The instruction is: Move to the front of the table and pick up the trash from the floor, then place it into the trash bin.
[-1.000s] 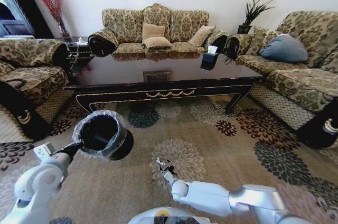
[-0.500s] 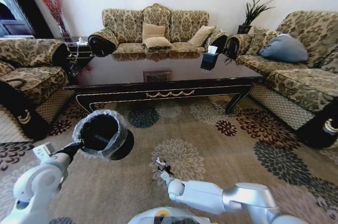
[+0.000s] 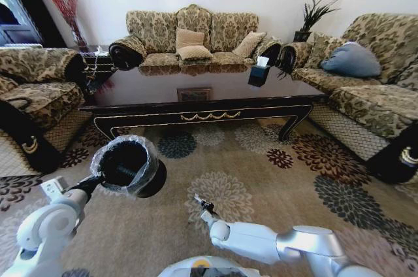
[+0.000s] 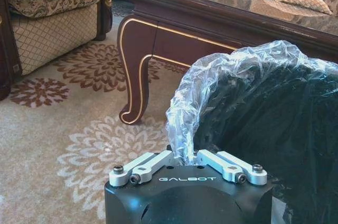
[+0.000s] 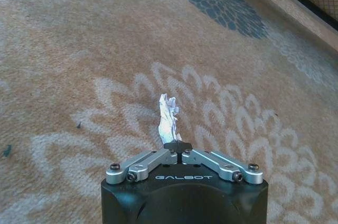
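Observation:
My left gripper [image 3: 92,185] is shut on the rim of the black trash bin [image 3: 128,166], which hangs tilted above the floor [image 3: 274,179] with its clear liner folded over the edge. In the left wrist view the fingers [image 4: 149,164] pinch the liner and rim of the trash bin [image 4: 274,129]. My right gripper [image 3: 204,206] sits low over a cream medallion, to the right of the bin and below its mouth. It is shut on the trash [image 5: 168,118], a crumpled white paper scrap sticking out past the right gripper [image 5: 177,146]. The dark table [image 3: 202,89] stands ahead.
Patterned sofas ring the carpet on the left [image 3: 36,97], back [image 3: 192,38] and right [image 3: 366,87]. A dark tissue box [image 3: 258,73] stands on the table. A curved table leg [image 4: 134,71] is well beyond the bin. Open carpet lies to the right.
The right forearm has drawn slightly left and its gripper has turned a little and closed on the scrap. The bin has shifted a touch to the right.

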